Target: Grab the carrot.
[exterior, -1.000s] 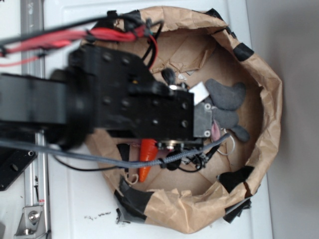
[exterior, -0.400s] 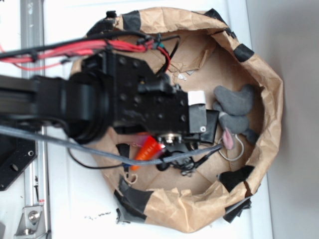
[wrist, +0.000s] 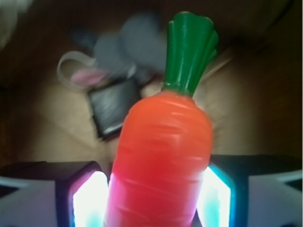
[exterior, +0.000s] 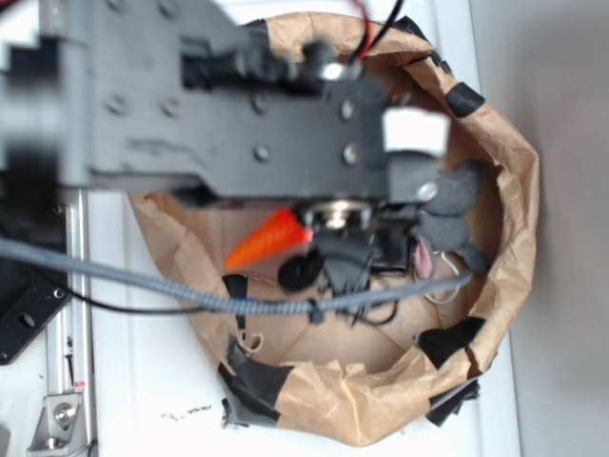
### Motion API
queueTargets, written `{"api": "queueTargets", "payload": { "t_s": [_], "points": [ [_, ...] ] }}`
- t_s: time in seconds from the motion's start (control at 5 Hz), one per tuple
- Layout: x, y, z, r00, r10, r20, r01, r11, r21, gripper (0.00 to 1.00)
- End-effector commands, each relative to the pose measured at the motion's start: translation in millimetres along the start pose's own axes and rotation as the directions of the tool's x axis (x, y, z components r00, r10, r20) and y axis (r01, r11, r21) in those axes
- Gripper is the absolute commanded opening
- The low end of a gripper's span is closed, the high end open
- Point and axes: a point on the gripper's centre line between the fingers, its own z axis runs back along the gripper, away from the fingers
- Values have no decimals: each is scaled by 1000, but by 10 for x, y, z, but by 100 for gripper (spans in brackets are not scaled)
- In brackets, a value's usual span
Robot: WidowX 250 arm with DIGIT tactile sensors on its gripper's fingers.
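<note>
It looked like a robotics lab: a taped brown paper bin [exterior: 504, 190] sat on a white tabletop [exterior: 152, 381], with a metal rail [exterior: 67, 314] left of the bin.

The exterior view was bright and even, but the arm [exterior: 219, 105] was smeared with blur. The wrist view was dim; the carrot [wrist: 163, 161] gleamed, its surroundings soft, and the fingers [wrist: 87, 201] glared white.

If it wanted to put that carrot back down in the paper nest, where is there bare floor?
Bare floor shows near the nest's front wall, below the grey cable. The right side is crowded by the grey plush mouse. The gripper holds the carrot.
</note>
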Motion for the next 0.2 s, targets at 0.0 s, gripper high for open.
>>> {"api": "queueTargets", "payload": {
  "t_s": [0.0],
  "points": [
    [160,-89,403,971,-231,67,230,973,23,0]
  ]
}}
